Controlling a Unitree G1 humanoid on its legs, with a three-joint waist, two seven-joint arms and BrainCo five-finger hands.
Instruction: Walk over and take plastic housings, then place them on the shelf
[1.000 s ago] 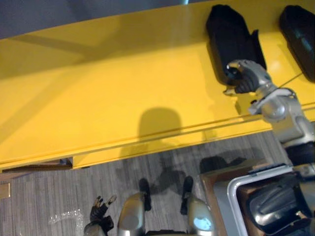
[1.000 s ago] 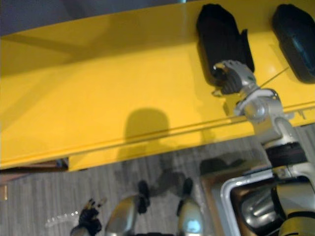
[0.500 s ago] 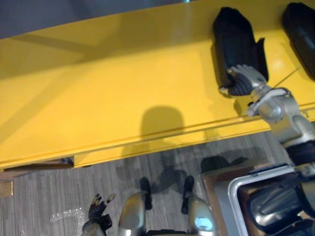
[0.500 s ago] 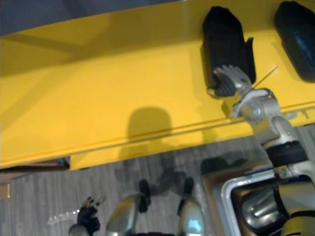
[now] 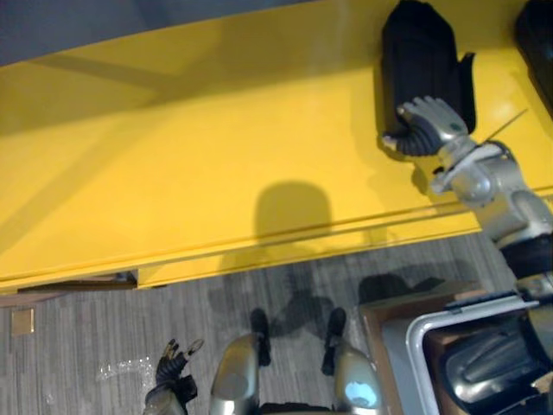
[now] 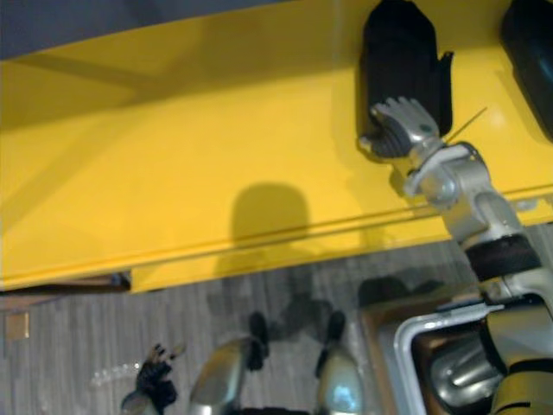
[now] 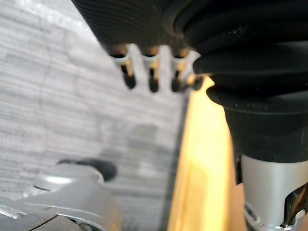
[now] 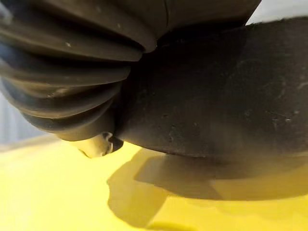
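Note:
A black plastic housing point(image 5: 419, 52) lies on the yellow shelf point(image 5: 216, 156) at its far right, long side pointing away from me. My right hand point(image 5: 425, 128) sits on the housing's near end, fingers curled over it and thumb at its left side. In the right wrist view the housing point(image 8: 216, 96) rests on the yellow surface right against the hand. My left hand point(image 5: 173, 372) hangs low over the floor at the lower left, its fingers point(image 7: 151, 77) relaxed and holding nothing.
A second black housing point(image 5: 537, 35) lies on the shelf further right. A grey-rimmed bin point(image 5: 415, 337) stands at the lower right with a dark housing point(image 5: 484, 372) inside. Grey floor runs below the shelf's front edge point(image 5: 302, 246).
The whole view has shifted slightly. My right hand has slid a little further over the shelf with the housing, which now lies straighter. The left hand stays where it was.

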